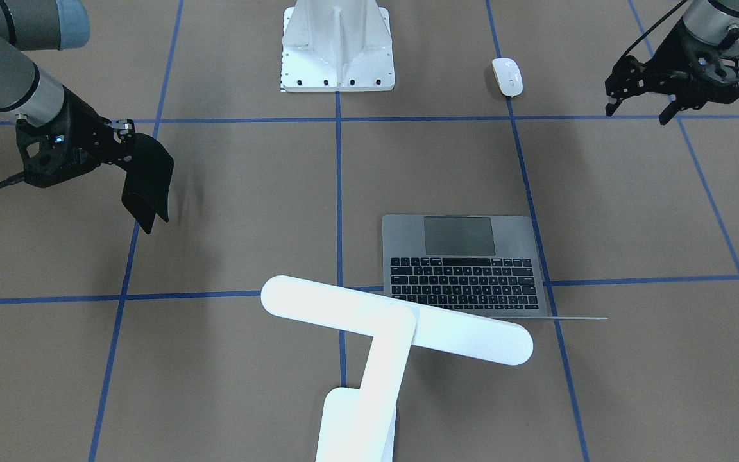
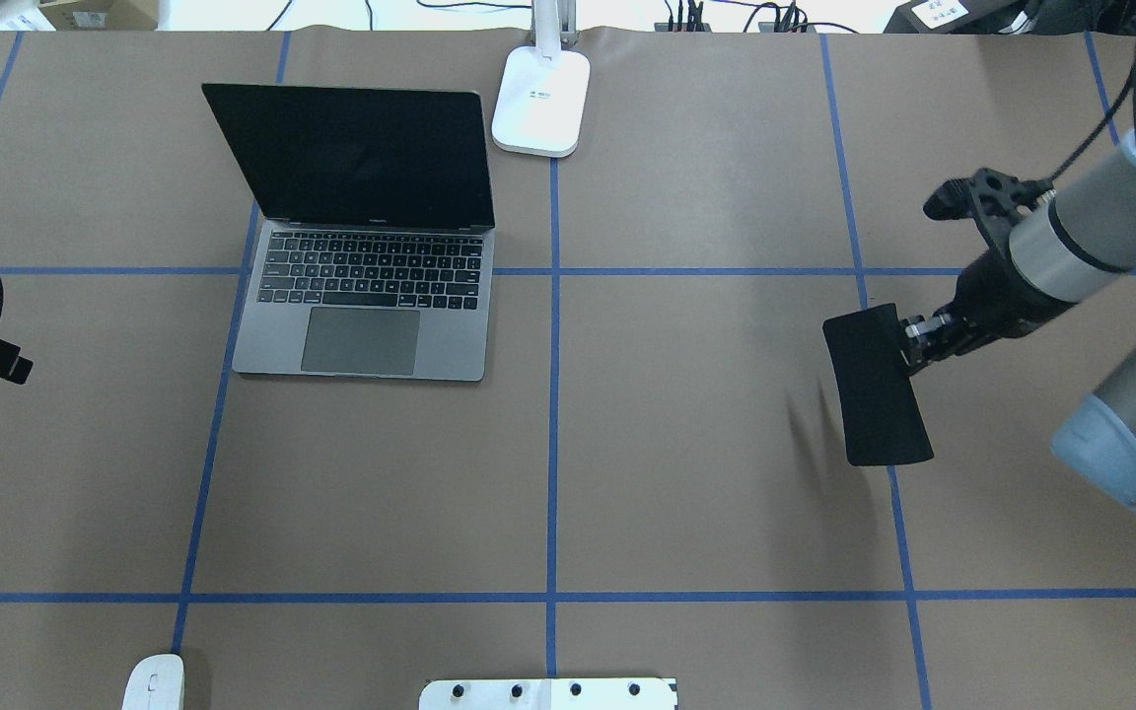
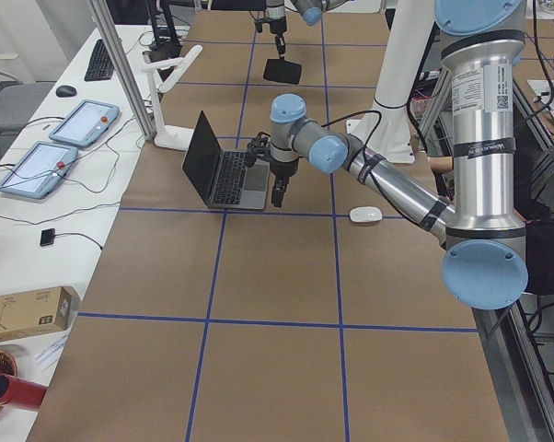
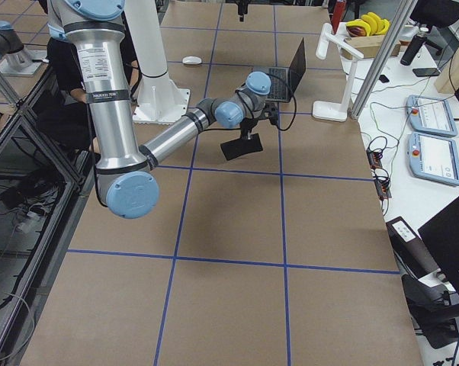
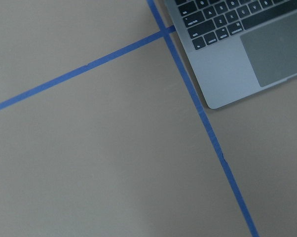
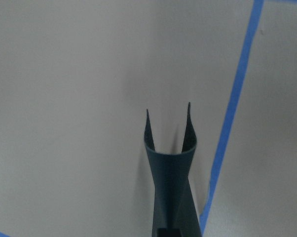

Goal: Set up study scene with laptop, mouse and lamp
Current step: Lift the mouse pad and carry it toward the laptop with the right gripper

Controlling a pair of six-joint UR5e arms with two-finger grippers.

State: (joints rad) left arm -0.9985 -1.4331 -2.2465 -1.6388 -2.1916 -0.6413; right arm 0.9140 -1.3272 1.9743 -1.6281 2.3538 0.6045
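The laptop (image 2: 361,296) stands open on the far left part of the table, its dark screen upright; it also shows in the front view (image 1: 466,263) and the left wrist view (image 5: 247,44). The white mouse (image 2: 156,682) lies near the robot's base on the left (image 1: 507,77). The white lamp stands on its base (image 2: 541,102) at the far middle edge, its bar head (image 1: 395,319) over the laptop's far corner. My left gripper (image 1: 637,115) is open and empty, hovering left of the laptop. My right gripper (image 2: 908,340) is shut on a black mat (image 2: 874,394), held bent above the table's right side (image 6: 170,173).
The white ribbed bolted pedestal (image 1: 337,48) stands at the robot's edge in the middle. Blue tape lines (image 2: 553,394) divide the brown table into squares. Beyond the far edge, cables and tablets (image 3: 84,120) lie on a white side bench.
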